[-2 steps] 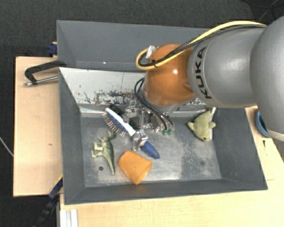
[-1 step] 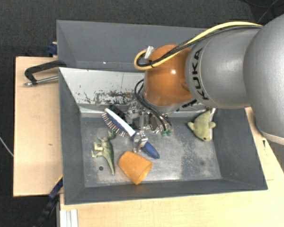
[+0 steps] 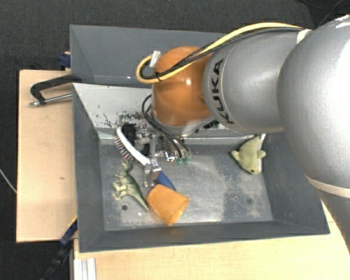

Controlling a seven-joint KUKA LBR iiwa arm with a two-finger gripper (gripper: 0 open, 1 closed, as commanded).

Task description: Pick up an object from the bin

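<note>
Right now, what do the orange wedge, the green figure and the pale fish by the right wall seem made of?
Orange wedge: likely foam or soft rubber, matte, no glints. Green figure: probably moulded plastic or rubber, thin stiff limbs, dull. Pale fish: soft rubber or plush, rounded and matte; cannot tell which.

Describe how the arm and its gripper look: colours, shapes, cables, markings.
The arm is thick, rounded silver-grey metal with black KUKA lettering. An orange domed cover sits at its wrist, and a yellow cable runs along the top. The gripper below is small, dark and metallic, with thin wires and a white hose.
</note>
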